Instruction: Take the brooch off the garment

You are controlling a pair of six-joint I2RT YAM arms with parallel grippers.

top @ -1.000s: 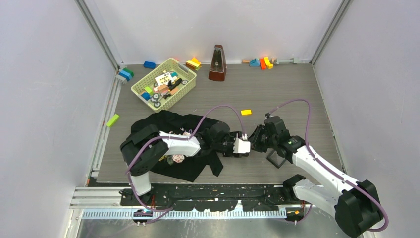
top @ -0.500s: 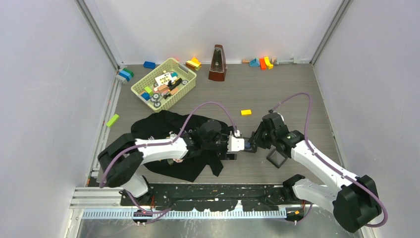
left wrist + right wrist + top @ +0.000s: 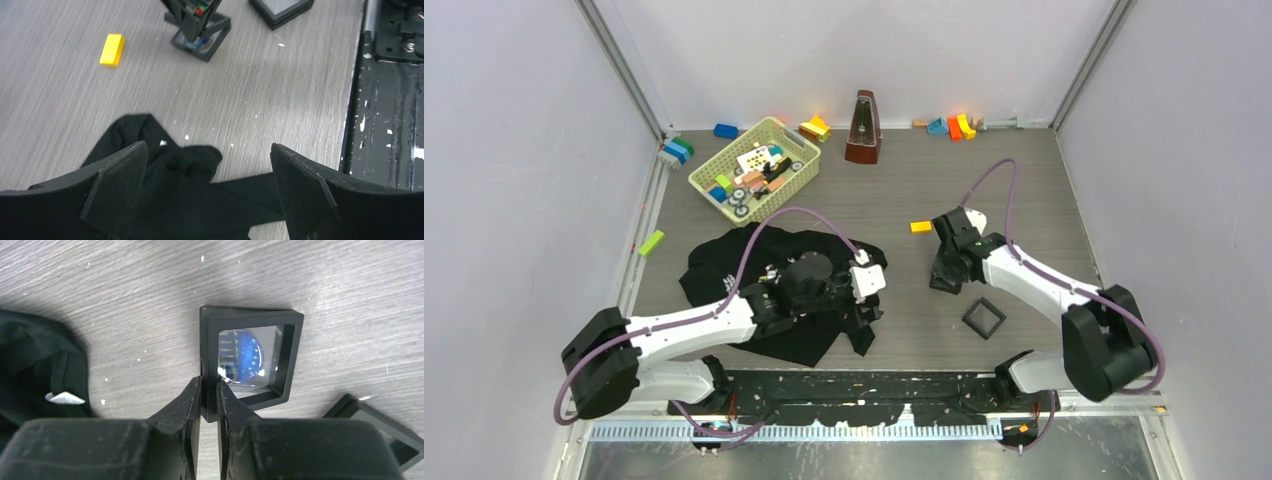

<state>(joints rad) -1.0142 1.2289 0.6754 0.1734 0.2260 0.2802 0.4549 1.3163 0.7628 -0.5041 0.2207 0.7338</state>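
Observation:
The black T-shirt (image 3: 744, 265) lies crumpled on the table at left; its print barely shows. My left gripper (image 3: 867, 303) hovers open and empty over the shirt's right edge; the black cloth (image 3: 190, 200) lies between its fingers. My right gripper (image 3: 944, 275) is shut on the left rim of a small black square box (image 3: 250, 314). The blue brooch (image 3: 243, 356) sits inside that box under its clear window. The box is held just over the table right of the shirt, whose edge shows in the right wrist view (image 3: 35, 375). The left wrist view shows the box (image 3: 215, 47) held ahead.
A second black square box (image 3: 984, 318) lies near the right arm, also in the right wrist view (image 3: 380, 425). A yellow block (image 3: 921, 227) lies beyond the grippers. A yellow basket (image 3: 754, 170) of toys, a metronome (image 3: 862, 128) and loose blocks stand at the back.
My left gripper has drawn back left from the box to over the shirt. My right gripper has carried the box a little farther from the near edge.

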